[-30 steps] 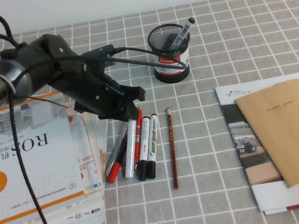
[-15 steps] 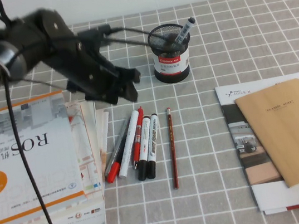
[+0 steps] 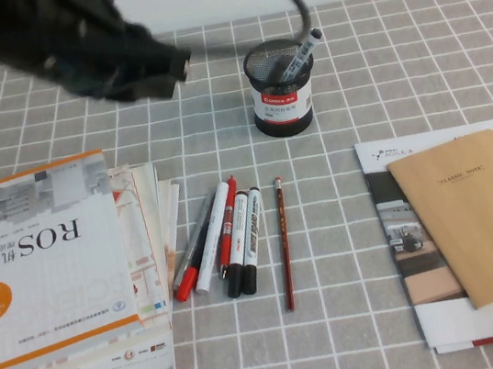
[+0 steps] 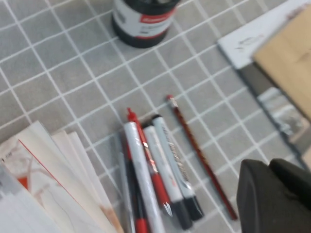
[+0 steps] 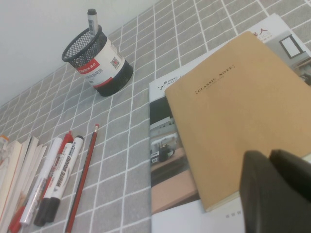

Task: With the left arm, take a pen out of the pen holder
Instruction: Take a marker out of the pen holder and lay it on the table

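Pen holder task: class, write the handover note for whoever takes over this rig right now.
Left gripper: shut, empty, raised left of the pen holder.
Right gripper: shut, short of the tan notebook.
One marker stands in the holder; a row of pens and a pencil lie on the table.
Done: no pen in hand.
Left: draw the left arm back; the pen is out and laid on the table.
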Tool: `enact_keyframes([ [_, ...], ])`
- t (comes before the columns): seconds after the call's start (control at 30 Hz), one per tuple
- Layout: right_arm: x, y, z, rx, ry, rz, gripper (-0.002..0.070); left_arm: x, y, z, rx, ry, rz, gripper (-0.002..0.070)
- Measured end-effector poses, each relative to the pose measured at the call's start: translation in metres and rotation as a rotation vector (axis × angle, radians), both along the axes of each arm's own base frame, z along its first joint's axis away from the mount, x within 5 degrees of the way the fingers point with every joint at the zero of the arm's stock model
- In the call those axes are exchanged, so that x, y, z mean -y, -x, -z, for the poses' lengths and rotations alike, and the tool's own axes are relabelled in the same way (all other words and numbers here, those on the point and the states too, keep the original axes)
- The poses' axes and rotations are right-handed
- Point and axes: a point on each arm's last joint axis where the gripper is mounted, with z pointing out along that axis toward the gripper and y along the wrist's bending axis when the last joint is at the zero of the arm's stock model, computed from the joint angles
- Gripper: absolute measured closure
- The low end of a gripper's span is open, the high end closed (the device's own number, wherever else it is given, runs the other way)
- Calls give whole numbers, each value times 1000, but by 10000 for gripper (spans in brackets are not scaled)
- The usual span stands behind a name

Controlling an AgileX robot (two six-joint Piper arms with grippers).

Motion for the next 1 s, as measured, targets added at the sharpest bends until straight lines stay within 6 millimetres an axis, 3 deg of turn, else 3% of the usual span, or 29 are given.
enact_keyframes([
  [0.13, 0, 0, 0, 0, 0, 0, 689, -17, 61, 1, 93, 64, -12, 672],
  [0.27, 0, 0, 0, 0, 0, 0, 689, -46, 112, 23, 150, 110, -84, 672],
  [0.47, 0, 0, 0, 0, 0, 0, 689, -92, 168, 57, 218, 125, -229, 672],
  [0.77, 0, 0, 0, 0, 0, 0, 689, -128, 217, 88, 170, 69, -301, 672],
  [1.0, 0, 0, 0, 0, 0, 0, 689, -140, 223, 89, 205, -9, -327, 675],
])
